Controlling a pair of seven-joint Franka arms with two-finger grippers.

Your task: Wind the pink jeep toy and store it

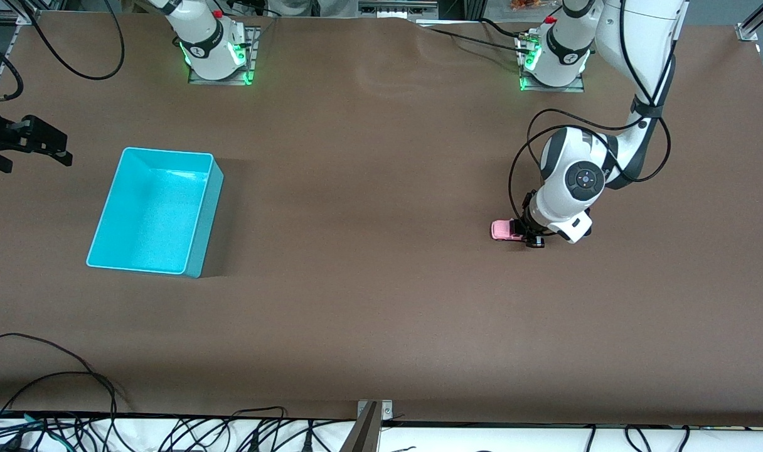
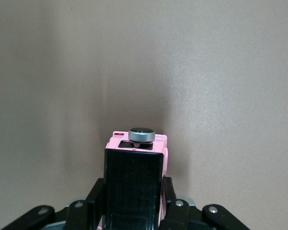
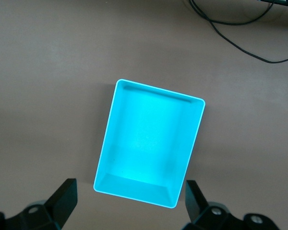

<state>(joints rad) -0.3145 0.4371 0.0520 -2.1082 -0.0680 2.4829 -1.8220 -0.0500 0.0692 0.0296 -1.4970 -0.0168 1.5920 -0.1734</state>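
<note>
Pink jeep toy [image 1: 504, 230] on the worktop [image 1: 369, 301], clenched in left pincer [image 1: 524, 237]; right pincer [image 1: 39, 147] released, waiting near turquoise bin [image 1: 198, 216].

pink jeep toy [image 1: 502, 230] partly hidden by left hand [image 1: 531, 237], right hand [image 1: 27, 144] cut off

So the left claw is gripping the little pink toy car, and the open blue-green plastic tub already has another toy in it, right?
Not quite. The right wrist view shows the turquoise rectangular plastic bin holds nothing. The left gripper does clamp the small light-pink, black-roofed jeep toy.
</note>
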